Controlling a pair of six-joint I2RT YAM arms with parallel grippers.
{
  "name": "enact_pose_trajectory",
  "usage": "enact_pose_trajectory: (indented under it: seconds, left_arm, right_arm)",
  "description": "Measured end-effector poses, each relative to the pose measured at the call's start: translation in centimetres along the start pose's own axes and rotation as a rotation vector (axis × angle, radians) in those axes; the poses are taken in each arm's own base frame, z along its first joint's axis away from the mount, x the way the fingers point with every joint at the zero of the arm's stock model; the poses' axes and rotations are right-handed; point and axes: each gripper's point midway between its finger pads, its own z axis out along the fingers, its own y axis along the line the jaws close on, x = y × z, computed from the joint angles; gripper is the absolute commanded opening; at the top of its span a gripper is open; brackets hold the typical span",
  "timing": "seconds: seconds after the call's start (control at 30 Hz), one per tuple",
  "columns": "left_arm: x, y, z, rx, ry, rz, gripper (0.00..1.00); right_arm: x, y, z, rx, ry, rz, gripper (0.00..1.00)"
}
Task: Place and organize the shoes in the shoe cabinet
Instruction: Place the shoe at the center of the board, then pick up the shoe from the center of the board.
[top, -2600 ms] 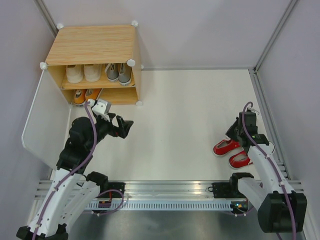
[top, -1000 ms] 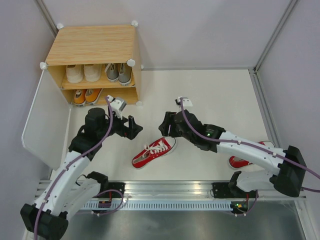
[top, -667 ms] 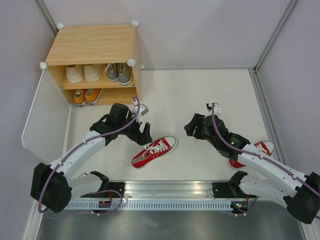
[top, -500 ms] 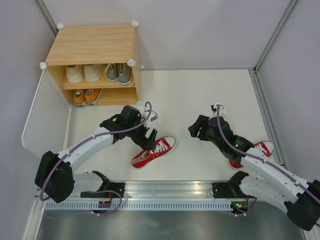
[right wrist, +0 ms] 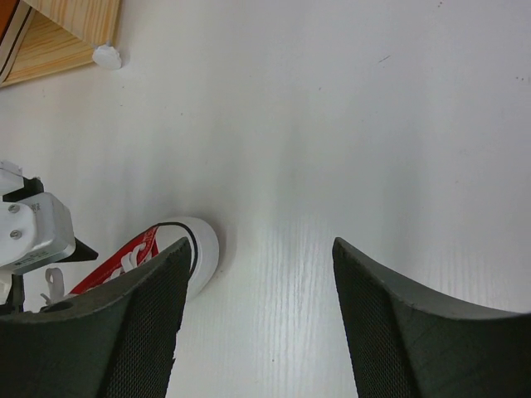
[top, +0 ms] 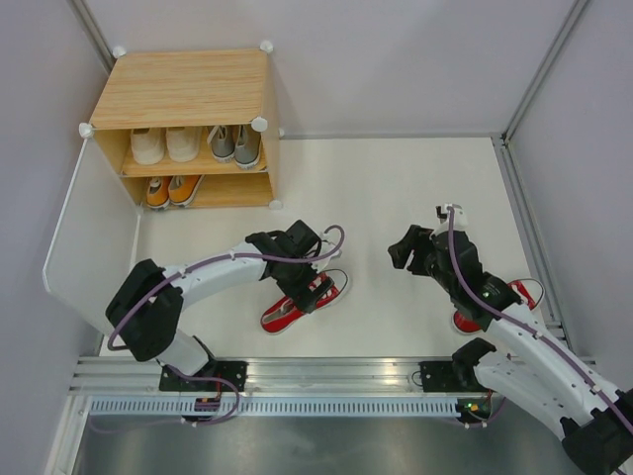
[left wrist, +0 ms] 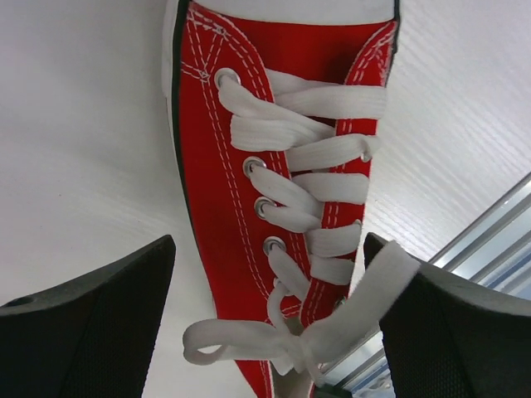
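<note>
One red shoe lies on the white floor in the middle, toe towards the upper right. My left gripper is down over it, open. In the left wrist view the laced upper of the red shoe sits between the fingers of the left gripper, and a lace loop rests on the right finger. My right gripper hangs open and empty to the right of that shoe; its own view shows the shoe's white toe. The other red shoe lies partly under the right arm. The shoe cabinet holds cream, grey and orange shoes.
The cabinet's white door panel stands swung open along the left wall. A metal rail runs across the near edge. Grey walls close in the left, back and right. A cabinet corner connector shows in the right wrist view.
The left arm has reached right and down until its open fingers straddle the red shoe. The right gripper has drawn back to the right, away from that shoe, opening wider.
</note>
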Motion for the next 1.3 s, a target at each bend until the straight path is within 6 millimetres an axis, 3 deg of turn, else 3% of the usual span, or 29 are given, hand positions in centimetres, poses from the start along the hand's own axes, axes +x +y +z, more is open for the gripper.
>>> enact_pose_trajectory:
  seconds: [0.07, 0.33, 0.47, 0.77, 0.83, 0.9, 1.0, 1.07, 1.17, 1.3]
  left_arm:
    - [0.2, 0.4, 0.3, -0.026, 0.024, 0.0, 0.88]
    - [1.5, 0.5, 1.9, -0.043, 0.105, 0.008, 0.77]
    - [1.5, 0.5, 2.1, -0.07, 0.111, 0.016, 0.63]
    - [1.0, 1.1, 2.1, -0.101, 0.1, -0.055, 0.57]
    - [0.4, 1.6, 2.3, -0.081, 0.088, -0.126, 0.59]
    - [-0.4, 2.2, 2.5, -0.063, 0.076, -0.197, 0.68]
    - [-1.4, 2.8, 3.0, -0.068, 0.075, -0.242, 0.87]
    - [-3.4, 4.0, 3.6, -0.107, 0.013, -0.252, 0.99]
    - [-5.7, 5.9, 3.4, -0.175, -0.086, -0.274, 1.0]
    - [-7.3, 7.1, 1.8, -0.241, -0.185, -0.285, 0.99]
  right_arm:
    - [-0.1, -0.5, -0.1, 0.007, -0.003, -0.005, 0.74]
    - [0.3, -1.8, -0.1, 0.026, 0.001, -0.016, 0.71]
    - [0.2, -2.0, -0.1, 0.028, 0.001, -0.018, 0.7]
    - [0.4, -2.0, 0.1, 0.012, 0.01, -0.013, 0.66]
    - [0.5, -2.0, 0.1, 0.011, 0.014, -0.012, 0.66]
    - [0.5, -2.0, 0.1, 0.009, 0.016, -0.01, 0.66]
    - [0.5, -1.9, 0.1, 0.003, 0.02, -0.011, 0.66]
    - [0.6, -1.8, 0.1, -0.002, 0.023, -0.012, 0.68]
    - [0.6, -1.8, 0.1, -0.003, 0.023, -0.012, 0.7]
    - [0.6, -1.8, 0.1, -0.003, 0.023, -0.012, 0.72]
